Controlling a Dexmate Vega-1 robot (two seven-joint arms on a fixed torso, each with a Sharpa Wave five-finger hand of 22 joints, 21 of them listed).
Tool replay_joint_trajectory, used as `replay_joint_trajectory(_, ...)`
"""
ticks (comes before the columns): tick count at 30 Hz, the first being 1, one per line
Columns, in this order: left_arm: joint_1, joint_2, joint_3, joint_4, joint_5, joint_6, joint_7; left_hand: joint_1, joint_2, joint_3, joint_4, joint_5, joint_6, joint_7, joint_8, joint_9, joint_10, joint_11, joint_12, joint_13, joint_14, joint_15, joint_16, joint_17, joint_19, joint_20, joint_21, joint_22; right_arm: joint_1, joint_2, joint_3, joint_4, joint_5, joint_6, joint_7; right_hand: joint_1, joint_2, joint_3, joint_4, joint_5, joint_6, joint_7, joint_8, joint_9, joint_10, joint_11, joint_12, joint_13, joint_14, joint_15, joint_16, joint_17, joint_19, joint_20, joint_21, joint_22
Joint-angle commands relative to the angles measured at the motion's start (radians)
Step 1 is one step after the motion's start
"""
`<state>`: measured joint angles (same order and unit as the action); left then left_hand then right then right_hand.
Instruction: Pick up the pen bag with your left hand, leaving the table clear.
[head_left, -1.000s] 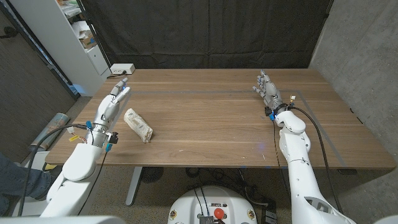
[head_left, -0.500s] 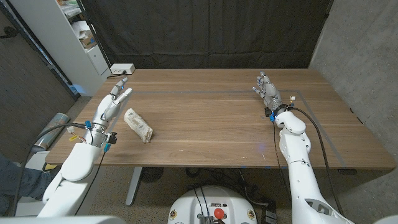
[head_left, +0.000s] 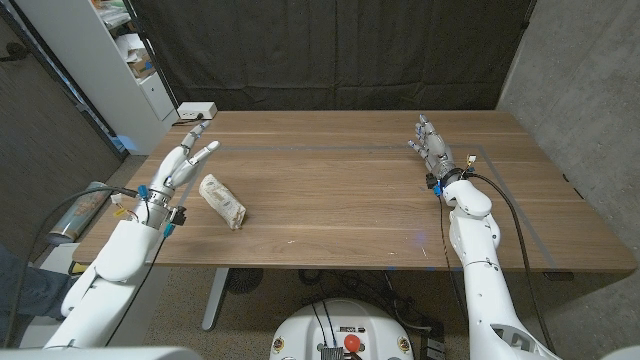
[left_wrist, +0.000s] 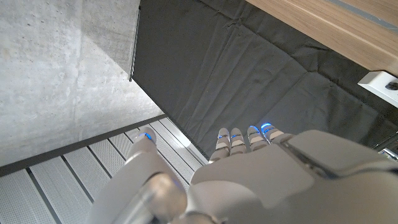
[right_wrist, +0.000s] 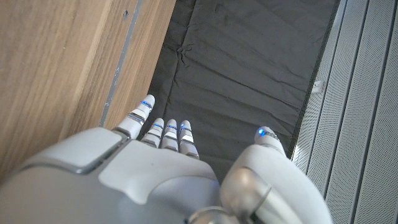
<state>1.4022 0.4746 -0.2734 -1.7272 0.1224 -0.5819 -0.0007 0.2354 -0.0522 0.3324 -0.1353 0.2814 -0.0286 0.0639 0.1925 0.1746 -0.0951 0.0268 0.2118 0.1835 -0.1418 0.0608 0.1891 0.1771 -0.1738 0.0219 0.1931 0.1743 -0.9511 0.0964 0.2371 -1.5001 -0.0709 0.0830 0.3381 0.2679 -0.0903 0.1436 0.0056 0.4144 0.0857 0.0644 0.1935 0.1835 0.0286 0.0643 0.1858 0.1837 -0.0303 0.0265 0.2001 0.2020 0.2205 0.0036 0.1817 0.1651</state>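
Note:
The pen bag (head_left: 222, 201), a pale beige pouch, lies on the wooden table (head_left: 350, 200) near its left side. My left hand (head_left: 182, 166) is raised just to the left of the bag, fingers apart and pointing toward the far edge, holding nothing. In the left wrist view the left hand (left_wrist: 249, 174) has its fingers stretched out toward the black curtain. My right hand (head_left: 431, 145) stands at the far right of the table, fingers extended and empty. The right wrist view has the right hand (right_wrist: 161, 168) with straight fingers beside the table's edge.
A small white box (head_left: 196, 110) sits at the table's far left corner. A white shelf unit (head_left: 120, 60) stands beyond the left edge. A black curtain (head_left: 330, 50) hangs behind the table. A grey rolled object (head_left: 80, 215) lies off the left edge.
My left hand has turned slightly, its fingers spreading, and the left arm has shifted left. The pen bag and my right hand have not moved.

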Motion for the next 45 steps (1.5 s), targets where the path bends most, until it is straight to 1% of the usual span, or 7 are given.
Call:
replay_joint_trajectory(1, 0.014, 0.029, -0.039, -0.008, 0.049, -0.019, -0.001, 0.013, 0.0, 0.0, -0.006, 0.004, 0.005, 0.001, 0.003, 0.003, 0.005, -0.003, 0.006, 0.006, 0.005, -0.001, 0.004, 0.003, -0.033, 0.007, 0.008, 0.005, -0.002, 0.002, -0.012, -0.021, -0.025, -0.008, -0.038, 0.001, 0.005, -0.005, 0.002, 0.004, 0.004, -0.004, 0.002, 0.004, 0.003, 0.005, 0.008, 0.003, 0.005, 0.008, 0.006, 0.002, 0.003, 0.006, 0.008, 0.005)
replay_joint_trajectory(8, 0.037, 0.033, -0.071, -0.045, 0.132, -0.005, 0.013, 0.019, 0.0, 0.001, -0.008, 0.006, 0.007, 0.0, 0.004, 0.003, 0.008, -0.005, 0.006, 0.006, 0.007, -0.003, 0.005, 0.003, -0.03, 0.01, 0.008, 0.005, 0.01, -0.001, -0.021, -0.018, -0.039, -0.016, -0.048, 0.001, 0.006, -0.006, 0.001, 0.005, 0.004, -0.005, 0.002, 0.004, 0.004, 0.004, 0.008, 0.003, 0.005, 0.008, 0.006, 0.002, 0.004, 0.006, 0.008, 0.005)
replay_joint_trajectory(15, 0.03, 0.025, -0.071, -0.023, 0.14, -0.018, 0.019, 0.026, 0.0, 0.001, -0.01, 0.008, 0.009, -0.002, 0.004, 0.003, 0.01, -0.008, 0.006, 0.007, 0.009, -0.005, 0.004, 0.003, -0.03, 0.011, 0.008, 0.005, 0.021, -0.004, -0.028, -0.009, -0.05, -0.022, -0.05, 0.001, 0.006, -0.007, 0.001, 0.006, 0.004, -0.005, 0.002, 0.004, 0.005, 0.005, 0.008, 0.003, 0.005, 0.008, 0.005, 0.002, 0.004, 0.006, 0.008, 0.005)
replay_joint_trajectory(19, 0.048, 0.028, -0.083, -0.037, 0.198, 0.01, 0.032, 0.029, -0.001, 0.001, -0.011, 0.009, 0.01, -0.002, 0.004, 0.003, 0.011, -0.007, 0.006, 0.007, 0.01, -0.005, 0.004, 0.003, -0.029, 0.012, 0.008, 0.005, 0.025, -0.005, -0.031, -0.007, -0.055, -0.025, -0.05, 0.001, 0.006, -0.008, 0.001, 0.006, 0.004, -0.006, 0.001, 0.004, 0.005, 0.006, 0.008, 0.003, 0.006, 0.008, 0.006, 0.002, 0.005, 0.007, 0.008, 0.005)
replay_joint_trajectory(27, 0.065, 0.015, -0.091, -0.042, 0.195, 0.015, 0.045, 0.033, -0.001, 0.001, -0.012, 0.01, 0.009, -0.002, 0.003, 0.004, 0.009, -0.009, 0.005, 0.007, 0.009, -0.004, 0.003, 0.003, -0.031, 0.014, 0.007, 0.006, 0.036, -0.002, -0.024, 0.007, -0.051, -0.016, -0.054, 0.002, 0.006, -0.009, 0.001, 0.007, 0.004, -0.006, 0.001, 0.004, 0.006, 0.005, 0.009, 0.003, 0.007, 0.007, 0.006, 0.002, 0.005, 0.007, 0.008, 0.005)
replay_joint_trajectory(32, 0.074, 0.031, -0.086, -0.059, 0.208, 0.045, 0.022, 0.036, -0.001, 0.001, -0.012, 0.011, 0.006, -0.004, 0.001, 0.004, 0.007, -0.007, 0.004, 0.007, 0.006, -0.003, 0.001, 0.003, -0.034, 0.014, 0.006, 0.006, 0.047, -0.004, -0.02, 0.02, -0.048, -0.009, -0.051, 0.002, 0.006, -0.01, 0.0, 0.008, 0.004, -0.005, 0.002, 0.004, 0.007, 0.006, 0.009, 0.003, 0.007, 0.007, 0.006, 0.002, 0.005, 0.007, 0.008, 0.005)
replay_joint_trajectory(45, 0.131, 0.016, -0.114, -0.12, 0.308, 0.057, 0.069, 0.042, -0.001, 0.001, -0.013, 0.014, 0.003, -0.008, 0.0, 0.004, 0.005, -0.013, 0.002, 0.007, 0.005, -0.005, 0.001, 0.003, -0.034, 0.013, 0.006, 0.006, 0.059, -0.003, -0.014, 0.054, -0.042, 0.008, -0.04, 0.003, 0.007, -0.011, 0.0, 0.009, 0.005, -0.005, 0.002, 0.004, 0.007, 0.005, 0.009, 0.003, 0.007, 0.008, 0.005, 0.002, 0.005, 0.006, 0.008, 0.005)
